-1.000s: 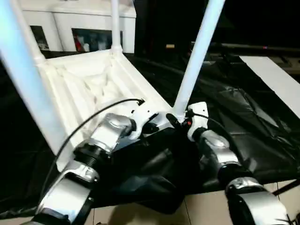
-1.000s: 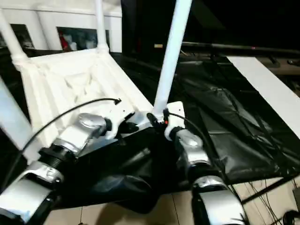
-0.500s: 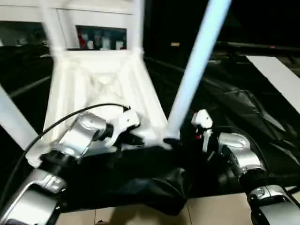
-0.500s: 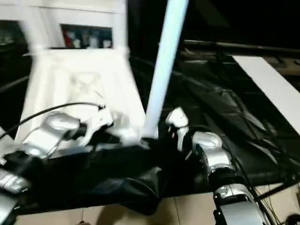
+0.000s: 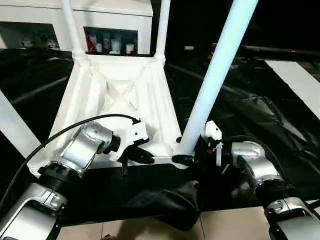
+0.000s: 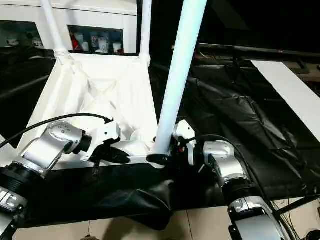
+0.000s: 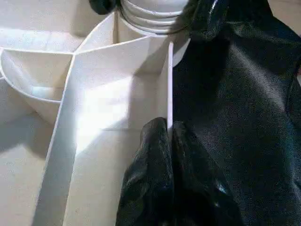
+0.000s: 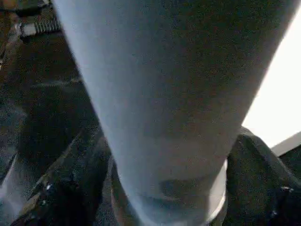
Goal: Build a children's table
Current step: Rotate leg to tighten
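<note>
The children's table lies upside down, its white ribbed top [image 5: 120, 95] facing up. Two legs stand in the far corner sockets [image 5: 70, 25] [image 5: 163, 25]. A third leg [image 5: 215, 80] rises from the near right corner, and another leg [image 5: 12, 125] crosses the left edge. My left gripper [image 5: 137, 156] is shut on the top's thin near rim; in the left wrist view its fingertips [image 7: 160, 136] pinch that white wall. My right gripper [image 5: 187, 156] is closed around the base of the near right leg, with a black finger [image 8: 70, 188] on each side of it.
A crumpled black sheet [image 5: 260, 115] covers the work surface. A flat white board [image 5: 300, 85] lies at the right. A white cabinet [image 5: 110, 40] with small items stands behind. Tiled floor [image 5: 225, 225] shows at the near edge. A black cable [image 5: 75, 127] loops over my left wrist.
The camera has shifted. My right gripper stood apart from the near right leg half a second ago and is now back around its base. My left gripper keeps hold of the rim.
</note>
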{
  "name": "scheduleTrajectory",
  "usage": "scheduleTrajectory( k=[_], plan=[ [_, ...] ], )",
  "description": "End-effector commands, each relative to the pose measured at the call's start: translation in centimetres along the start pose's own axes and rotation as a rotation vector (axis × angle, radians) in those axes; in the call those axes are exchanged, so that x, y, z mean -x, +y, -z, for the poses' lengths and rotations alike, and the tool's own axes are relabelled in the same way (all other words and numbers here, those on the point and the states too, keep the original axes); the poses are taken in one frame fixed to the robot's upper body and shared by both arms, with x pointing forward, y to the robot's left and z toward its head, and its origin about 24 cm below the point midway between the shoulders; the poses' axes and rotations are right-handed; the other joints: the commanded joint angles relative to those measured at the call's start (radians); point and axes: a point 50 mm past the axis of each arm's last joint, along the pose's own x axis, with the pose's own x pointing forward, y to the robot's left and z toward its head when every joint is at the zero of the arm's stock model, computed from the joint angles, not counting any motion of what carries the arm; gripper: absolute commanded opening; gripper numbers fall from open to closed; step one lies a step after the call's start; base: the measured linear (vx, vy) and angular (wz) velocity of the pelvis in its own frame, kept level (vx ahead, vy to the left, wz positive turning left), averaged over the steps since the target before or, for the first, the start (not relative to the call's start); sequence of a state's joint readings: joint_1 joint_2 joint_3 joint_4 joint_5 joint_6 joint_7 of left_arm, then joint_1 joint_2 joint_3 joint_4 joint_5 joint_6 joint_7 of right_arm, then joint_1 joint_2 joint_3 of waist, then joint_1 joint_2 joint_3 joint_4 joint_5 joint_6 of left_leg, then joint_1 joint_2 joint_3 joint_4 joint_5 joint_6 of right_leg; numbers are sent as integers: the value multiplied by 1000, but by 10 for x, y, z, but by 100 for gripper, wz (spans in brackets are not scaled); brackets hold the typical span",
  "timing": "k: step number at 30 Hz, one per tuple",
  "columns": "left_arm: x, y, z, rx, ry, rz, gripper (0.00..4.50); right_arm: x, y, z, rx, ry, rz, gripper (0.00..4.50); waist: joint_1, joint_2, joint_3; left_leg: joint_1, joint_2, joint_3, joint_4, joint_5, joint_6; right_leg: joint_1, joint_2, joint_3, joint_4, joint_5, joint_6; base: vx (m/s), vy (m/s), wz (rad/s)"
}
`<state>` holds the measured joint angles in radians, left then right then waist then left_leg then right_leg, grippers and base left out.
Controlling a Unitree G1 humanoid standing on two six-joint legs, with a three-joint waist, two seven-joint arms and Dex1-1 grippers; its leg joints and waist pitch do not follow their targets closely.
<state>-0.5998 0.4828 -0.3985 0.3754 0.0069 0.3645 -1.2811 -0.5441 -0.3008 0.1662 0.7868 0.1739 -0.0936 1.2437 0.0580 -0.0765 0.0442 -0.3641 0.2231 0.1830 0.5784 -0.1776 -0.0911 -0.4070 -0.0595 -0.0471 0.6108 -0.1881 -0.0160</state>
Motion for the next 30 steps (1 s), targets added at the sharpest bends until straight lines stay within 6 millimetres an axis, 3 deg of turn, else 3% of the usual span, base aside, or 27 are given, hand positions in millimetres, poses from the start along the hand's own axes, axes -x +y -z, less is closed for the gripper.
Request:
scheduleTrajectory(
  k=[1, 9, 14, 20, 25, 30],
  plan=[
    [-7, -5, 3, 2, 19, 41, 0, 6, -1, 0, 21, 34, -3, 313, -3, 7, -58, 13, 14, 4, -60, -162, 35, 51, -64, 40, -60, -113, -236, 0, 0, 0],
    [-7, -3, 4, 20, 8, 10, 0, 6, -5, 0, -12, 3, 39, 275, -2, 10, -59, 12, 13, 4, -59, -161, 35, 52, -63, 39, -59, -106, -240, 0, 0, 0],
    [-16, 13, -2, 100, -58, -162, 0, -5, -12, 4, -106, -83, 232, 270, -6, 9, -54, 14, 11, 2, -61, -211, 7, 47, -65, 39, -69, -204, -220, 0, 0, 0],
    [-41, 29, -11, 244, -88, -393, 0, -25, -27, 17, -223, -47, 665, 269, -26, 12, -52, 16, 8, -6, -63, -278, -35, 39, -65, 38, -84, -354, -169, 0, 0, 0],
    [-63, 32, -25, 266, -95, -492, 0, -41, -30, 16, -239, 2, 866, 268, -29, 11, -56, 14, 3, -2, -59, -261, -15, 38, -59, 40, -82, -294, -166, 0, 0, 0],
    [-67, 32, -27, 217, -63, -482, 0, -55, -26, 4, -201, -77, 818, 268, -23, 7, -58, 8, 2, 1, -57, -234, 20, 44, -62, 39, -80, -261, -160, 0, 0, 0]
  ],
)
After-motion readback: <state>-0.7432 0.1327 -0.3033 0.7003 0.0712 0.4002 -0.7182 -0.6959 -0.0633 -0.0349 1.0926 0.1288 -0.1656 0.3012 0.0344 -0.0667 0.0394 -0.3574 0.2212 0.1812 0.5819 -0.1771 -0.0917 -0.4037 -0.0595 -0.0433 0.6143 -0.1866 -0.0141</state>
